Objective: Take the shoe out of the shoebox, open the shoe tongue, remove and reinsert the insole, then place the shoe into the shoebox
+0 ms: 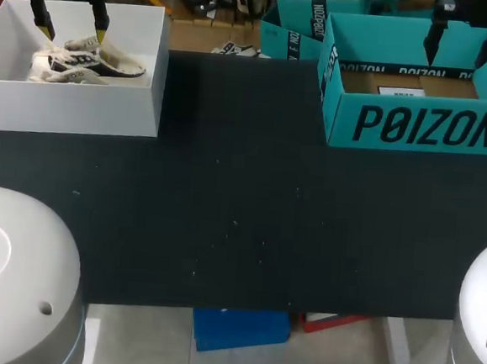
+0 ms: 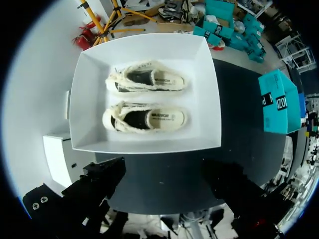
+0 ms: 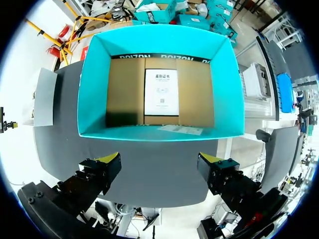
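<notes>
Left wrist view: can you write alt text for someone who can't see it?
An open white shoebox on the dark table holds two cream shoes lying side by side, openings up. The left gripper hangs open short of the box, touching nothing. A teal box stands across the table.

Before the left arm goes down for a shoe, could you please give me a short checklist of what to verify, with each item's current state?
1. Left gripper open and empty: ok.
2. Left gripper above the white box: ok.
3. Shoe nearer the gripper and other shoe lie side by side, openings up, nothing on top of them: ok.
4. Right gripper open and empty, over the teal box, away from the white box: ok.
5. Teal box holds no shoe, only a paper sheet on its floor: ok.
6. Laces loose enough to open the tongue: cannot tell.
</notes>
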`<state>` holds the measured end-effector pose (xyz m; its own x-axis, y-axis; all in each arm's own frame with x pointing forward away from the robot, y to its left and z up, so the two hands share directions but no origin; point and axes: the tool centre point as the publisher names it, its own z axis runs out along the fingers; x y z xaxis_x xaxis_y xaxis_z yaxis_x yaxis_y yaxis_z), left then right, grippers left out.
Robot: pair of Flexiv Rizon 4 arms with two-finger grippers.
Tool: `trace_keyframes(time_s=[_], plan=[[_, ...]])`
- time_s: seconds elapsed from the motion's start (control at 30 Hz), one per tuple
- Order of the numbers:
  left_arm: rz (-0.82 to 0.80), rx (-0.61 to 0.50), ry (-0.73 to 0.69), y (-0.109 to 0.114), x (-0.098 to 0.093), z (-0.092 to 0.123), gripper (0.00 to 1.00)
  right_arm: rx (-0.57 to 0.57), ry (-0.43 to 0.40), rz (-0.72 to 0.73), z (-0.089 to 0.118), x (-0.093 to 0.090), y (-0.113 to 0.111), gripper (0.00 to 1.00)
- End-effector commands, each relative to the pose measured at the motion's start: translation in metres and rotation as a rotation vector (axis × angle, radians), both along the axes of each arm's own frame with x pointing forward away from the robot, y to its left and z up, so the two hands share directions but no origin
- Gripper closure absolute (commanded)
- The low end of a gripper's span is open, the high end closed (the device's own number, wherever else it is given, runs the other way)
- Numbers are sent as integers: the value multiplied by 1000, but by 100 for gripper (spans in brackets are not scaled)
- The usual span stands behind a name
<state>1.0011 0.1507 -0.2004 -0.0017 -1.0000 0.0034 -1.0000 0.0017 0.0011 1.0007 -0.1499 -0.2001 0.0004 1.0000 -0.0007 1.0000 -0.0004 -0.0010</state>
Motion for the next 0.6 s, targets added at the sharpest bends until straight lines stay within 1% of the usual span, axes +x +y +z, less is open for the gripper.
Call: trace_keyframes(time_s=[0.03,0.07,0.1,0.13,0.17,0.2,0.27,0.3,0.33,0.37,0.43,0.5,0.53,0.6], plan=[[-87,-22,-19,0,5,-1,0,0,0,0,0,0,0,0],[-134,-12,-10,2,7,0,0,0,0,0,0,0,0,0],[-223,15,17,3,11,-1,0,0,0,0,0,0,0,0],[-293,0,19,3,14,-3,0,0,0,0,0,0,0,0],[-325,18,15,7,17,-3,0,0,0,0,0,0,0,0],[-421,71,27,9,20,-1,0,0,0,0,0,0,0,0],[-555,77,35,10,24,-1,0,0,0,0,0,0,0,0],[-631,115,37,12,26,0,0,0,0,0,0,0,0,0],[-742,150,34,11,28,1,0,0,0,0,0,0,0,0],[-825,149,17,10,30,2,0,0,0,0,0,0,0,0],[-1035,231,23,9,30,2,0,0,0,0,0,0,0,0],[-1221,277,-10,10,30,2,0,0,0,0,0,0,0,0],[-1312,286,-29,10,30,2,0,0,0,0,0,0,0,0],[-1465,256,-75,10,29,6,0,0,0,0,0,0,0,0]])
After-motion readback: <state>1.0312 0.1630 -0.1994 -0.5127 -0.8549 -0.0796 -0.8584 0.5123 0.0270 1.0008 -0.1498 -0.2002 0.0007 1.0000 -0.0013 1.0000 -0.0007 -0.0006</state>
